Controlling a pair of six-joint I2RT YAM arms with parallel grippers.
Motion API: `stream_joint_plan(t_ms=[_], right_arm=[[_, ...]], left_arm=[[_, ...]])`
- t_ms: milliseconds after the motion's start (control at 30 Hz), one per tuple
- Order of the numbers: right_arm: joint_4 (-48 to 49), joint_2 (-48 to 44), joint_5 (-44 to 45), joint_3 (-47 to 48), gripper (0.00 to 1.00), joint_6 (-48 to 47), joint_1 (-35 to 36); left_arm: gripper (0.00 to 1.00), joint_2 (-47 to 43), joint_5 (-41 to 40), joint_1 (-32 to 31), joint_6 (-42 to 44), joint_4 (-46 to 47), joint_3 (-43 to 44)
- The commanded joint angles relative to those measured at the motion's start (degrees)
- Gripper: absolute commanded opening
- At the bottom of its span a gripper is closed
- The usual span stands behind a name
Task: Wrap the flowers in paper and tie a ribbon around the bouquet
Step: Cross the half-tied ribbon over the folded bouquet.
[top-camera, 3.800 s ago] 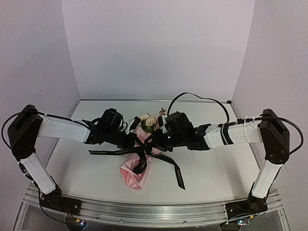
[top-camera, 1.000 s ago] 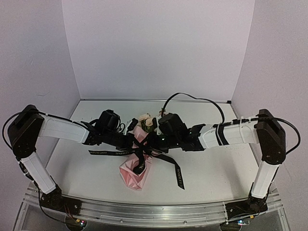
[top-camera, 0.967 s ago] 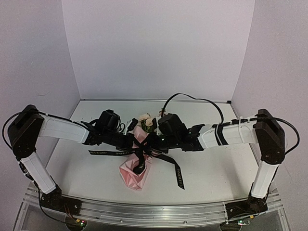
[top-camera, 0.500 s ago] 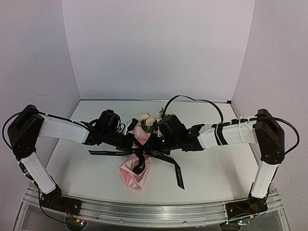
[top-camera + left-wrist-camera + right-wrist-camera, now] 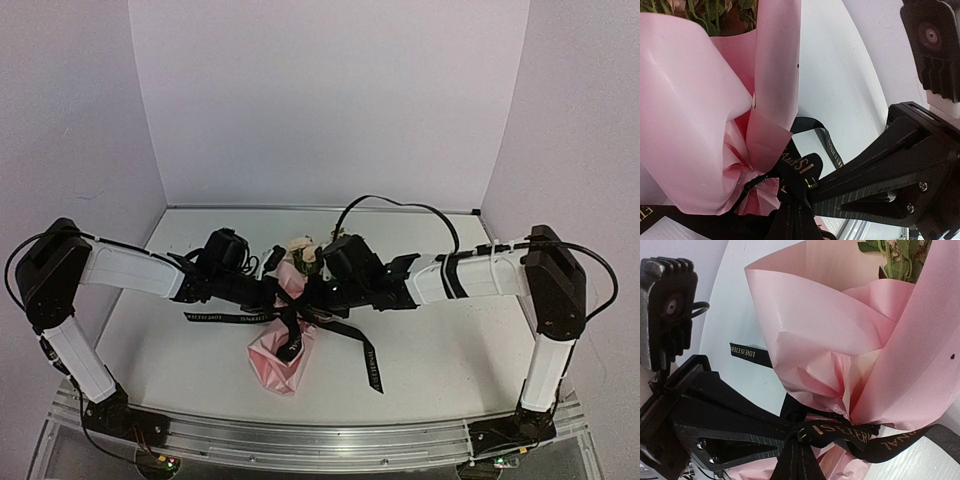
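Observation:
The bouquet lies mid-table, flowers (image 5: 303, 250) at its far end and the pink paper (image 5: 280, 362) in a cone around them. A black ribbon (image 5: 291, 322) with gold lettering is cinched round the cone's waist, tails trailing left and right. My left gripper (image 5: 272, 298) and right gripper (image 5: 320, 297) meet at the waist from either side. In the left wrist view the ribbon (image 5: 801, 174) runs down into my left gripper (image 5: 795, 212), which is shut on it. In the right wrist view a ribbon loop (image 5: 850, 432) leads into my shut right gripper (image 5: 799, 452). Leaves (image 5: 895, 257) peek above the paper (image 5: 840, 330).
A ribbon tail (image 5: 366, 362) lies on the white table (image 5: 450, 350) right of the bouquet; another tail (image 5: 215, 316) stretches left. A black cable (image 5: 400, 205) arcs over the right arm. Pale walls close the back and both sides.
My right gripper has slid a little left toward the ribbon knot and its jaws have closed. The left arm and the bouquet have stayed in place.

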Motion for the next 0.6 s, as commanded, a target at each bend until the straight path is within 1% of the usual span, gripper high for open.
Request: stream_joint_plan(t_ms=[0, 200, 400, 500, 567], right_arm=[[0.3, -0.4, 1.8, -0.2, 0.0, -0.5, 0.3], [0.3, -1.6, 2.3, -2.9, 0.0, -0.1, 0.4], [0.4, -2.7, 2.8, -4.7, 0.0, -0.1, 0.3], [0.4, -2.5, 2.6, -4.8, 0.0, -0.1, 0.4], [0.4, -2.6, 2.7, -4.9, 0.0, -0.1, 0.4]], left_arm=[[0.01, -1.9, -1.6, 0.3, -2.7, 4.2, -1.0], [0.05, -1.8, -3.3, 0.4, -5.3, 6.7, -2.3], [0.08, -1.9, -3.7, 0.5, -5.8, 7.1, -2.3], [0.11, -1.7, -3.4, 0.5, -5.9, 7.2, -2.2], [0.11, -1.7, -3.4, 0.5, -6.0, 7.2, -2.1]])
